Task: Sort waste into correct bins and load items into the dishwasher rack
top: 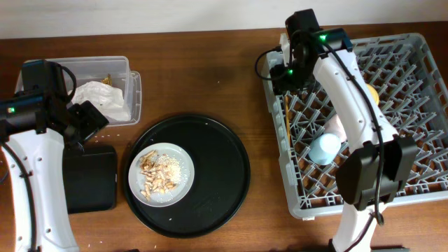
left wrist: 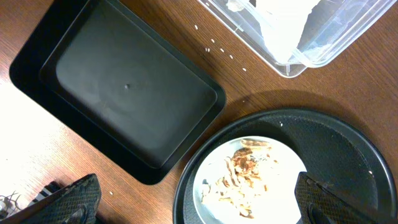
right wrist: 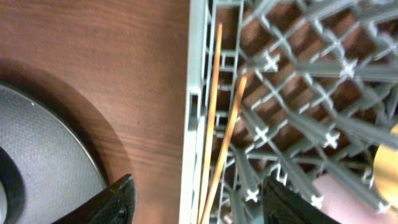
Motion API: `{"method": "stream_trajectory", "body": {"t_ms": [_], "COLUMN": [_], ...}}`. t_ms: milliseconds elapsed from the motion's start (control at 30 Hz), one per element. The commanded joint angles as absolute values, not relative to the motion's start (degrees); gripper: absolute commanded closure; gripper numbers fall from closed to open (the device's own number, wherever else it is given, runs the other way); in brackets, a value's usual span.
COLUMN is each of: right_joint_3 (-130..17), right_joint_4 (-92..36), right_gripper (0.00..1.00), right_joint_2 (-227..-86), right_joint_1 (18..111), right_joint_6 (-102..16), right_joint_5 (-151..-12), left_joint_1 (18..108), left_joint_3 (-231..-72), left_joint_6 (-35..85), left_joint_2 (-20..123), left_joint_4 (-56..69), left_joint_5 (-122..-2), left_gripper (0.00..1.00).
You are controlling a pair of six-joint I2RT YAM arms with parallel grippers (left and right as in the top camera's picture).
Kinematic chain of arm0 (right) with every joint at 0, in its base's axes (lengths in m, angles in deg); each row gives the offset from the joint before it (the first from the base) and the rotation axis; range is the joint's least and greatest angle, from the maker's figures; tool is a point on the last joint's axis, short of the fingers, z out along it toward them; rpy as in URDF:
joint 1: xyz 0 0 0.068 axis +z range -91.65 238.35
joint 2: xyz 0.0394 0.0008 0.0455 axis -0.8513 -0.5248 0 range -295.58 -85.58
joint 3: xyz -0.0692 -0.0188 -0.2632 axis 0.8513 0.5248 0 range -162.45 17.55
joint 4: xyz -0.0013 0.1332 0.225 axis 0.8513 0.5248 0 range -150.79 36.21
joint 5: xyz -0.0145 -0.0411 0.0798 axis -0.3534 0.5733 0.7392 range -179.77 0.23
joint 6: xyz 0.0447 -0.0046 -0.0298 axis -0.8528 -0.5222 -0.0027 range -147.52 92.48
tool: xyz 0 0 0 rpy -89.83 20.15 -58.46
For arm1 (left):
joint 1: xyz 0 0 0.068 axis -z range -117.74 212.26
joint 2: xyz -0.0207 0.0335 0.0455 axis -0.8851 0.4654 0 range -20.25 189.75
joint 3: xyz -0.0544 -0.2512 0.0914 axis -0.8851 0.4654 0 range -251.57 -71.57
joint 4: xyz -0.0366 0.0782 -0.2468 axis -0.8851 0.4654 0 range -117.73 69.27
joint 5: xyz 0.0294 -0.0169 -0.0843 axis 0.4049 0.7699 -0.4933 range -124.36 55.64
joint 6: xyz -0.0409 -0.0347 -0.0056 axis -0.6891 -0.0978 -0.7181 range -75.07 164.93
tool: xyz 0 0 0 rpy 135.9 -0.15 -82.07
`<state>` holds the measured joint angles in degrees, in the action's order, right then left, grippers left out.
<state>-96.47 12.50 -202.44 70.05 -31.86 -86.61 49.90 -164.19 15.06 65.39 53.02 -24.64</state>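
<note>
A white plate (top: 183, 183) with beige food scraps (top: 157, 175) sits on the round black tray (top: 224, 140). My left gripper (top: 87, 119) is open and empty, and in the left wrist view (left wrist: 199, 205) the plate (left wrist: 286, 162) and scraps (left wrist: 242, 177) show at the lower right. The clear box (top: 133, 87) holds the white napkin (top: 101, 98) and the wrapper (top: 106, 79). The flat black tray (top: 89, 178) is empty. My right gripper (top: 283, 73) is open over the rack's (top: 413, 63) left wall (right wrist: 198, 62), above the chopsticks (right wrist: 214, 112). Blue (top: 325, 148), pink (top: 336, 126) and yellow (top: 371, 92) bowls lie in the rack.
A few white crumbs (left wrist: 217, 46) lie on the wooden table between the clear box (left wrist: 298, 37) and the flat black tray (left wrist: 124, 87). The round tray's rim (right wrist: 37, 162) is left of the rack. The right arm crosses the rack.
</note>
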Motion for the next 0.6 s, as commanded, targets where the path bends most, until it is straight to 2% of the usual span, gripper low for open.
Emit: {"method": "stream_trajectory", "body": {"t_ms": [0,67,167,233,400,567], "right_joint_3": [-96.12,-96.31,-96.58,-96.58,-96.58,-96.58], "right_joint_4": [14.06,14.80,17.49,20.15,27.63,30.91], "right_gripper": [0.28,0.16,0.14,0.01,0.01,0.01], "right_joint_2": [-201.13,-198.81,-193.59,-189.15,-181.70,-181.76], "right_joint_1": [69.88,69.44,67.12,64.00,53.27,46.60], "right_joint_6": [-35.64,-37.04,-41.84,-43.33,-45.19,-45.19], "right_joint_5": [-85.87,-86.30,-90.83,-90.87,-90.94,-87.42], "left_joint_1": [49.77,49.77,49.77,49.77,49.77,49.77], "left_joint_3": [-164.17,-164.17,-164.17,-164.19,-164.19,-164.17], "left_joint_6": [14.34,14.34,14.34,14.34,14.34,14.34], "left_joint_2": [64.91,64.91,64.91,64.91,64.91,64.91], "left_joint_4": [52.91,52.91,52.91,52.91,52.91,52.91], "left_joint_5": [-24.03,-24.03,-24.03,-24.03,-24.03,-24.03], "left_gripper": [0.01,0.01,0.01,0.01,0.01,0.01]}}
